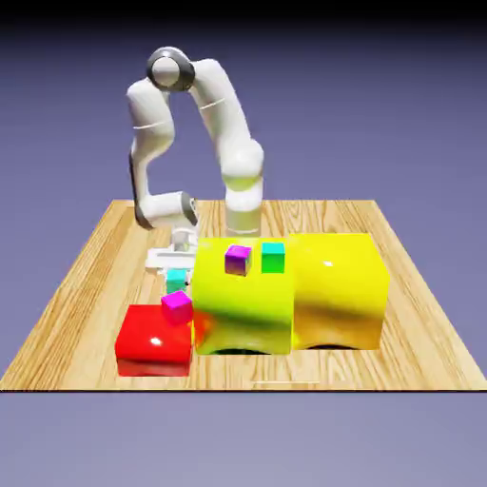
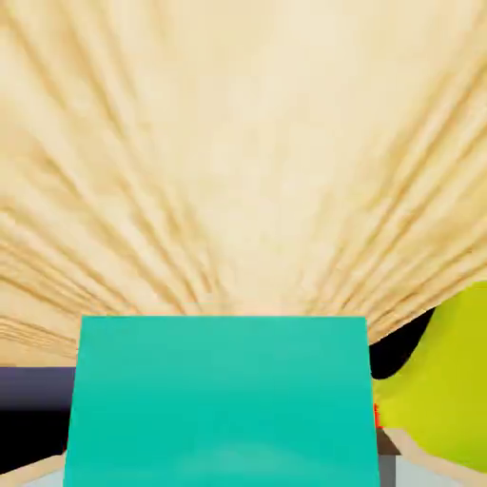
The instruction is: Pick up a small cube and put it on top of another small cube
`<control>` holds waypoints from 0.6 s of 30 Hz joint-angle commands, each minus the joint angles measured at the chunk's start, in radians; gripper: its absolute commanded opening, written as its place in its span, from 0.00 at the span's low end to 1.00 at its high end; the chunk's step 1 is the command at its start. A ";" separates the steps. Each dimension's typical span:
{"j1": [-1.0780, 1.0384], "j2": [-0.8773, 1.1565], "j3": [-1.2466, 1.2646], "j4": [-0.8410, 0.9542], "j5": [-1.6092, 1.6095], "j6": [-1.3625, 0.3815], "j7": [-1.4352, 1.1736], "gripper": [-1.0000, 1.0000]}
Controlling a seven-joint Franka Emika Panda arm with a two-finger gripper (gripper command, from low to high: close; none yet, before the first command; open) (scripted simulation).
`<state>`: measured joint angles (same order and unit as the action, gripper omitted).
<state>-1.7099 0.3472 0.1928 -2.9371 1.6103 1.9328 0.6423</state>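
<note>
One small bright cyan cube (image 1: 177,281) is between the fingers (image 2: 390,471) of the gripper (image 1: 177,280), which are closed on its sides; it lies just left of center in the exterior view and fills the bottom middle of the hand view. Near it, toward the lower left of the exterior view, is a magenta cube (image 1: 177,306), tilted, by the upper right corner of one red block (image 1: 153,340). Right of the cyan cube stands a yellow-green block (image 1: 243,309), and beside that, at center right, a yellow block (image 1: 338,290): two large ones in all. Around the top of the yellow-green block, mid-frame, show a second magenta cube (image 1: 238,260) and one teal cube (image 1: 273,257). That makes four small cubes and three big blocks. One white arm (image 1: 224,114) rises in the upper left, behind them, over one wooden surface (image 1: 76,314). No writing can be read.
</note>
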 commanded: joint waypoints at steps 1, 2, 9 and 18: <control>0.005 0.006 0.028 0.035 -0.047 -0.011 0.039 0.00; 0.010 0.013 0.055 0.070 -0.090 -0.023 0.076 0.00; 0.047 0.058 0.248 0.316 -0.395 -0.103 0.338 0.00; 0.093 0.116 0.495 0.633 -0.786 -0.207 0.674 0.00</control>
<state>-1.6166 0.4634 0.6882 -2.3044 0.8266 1.7268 1.3163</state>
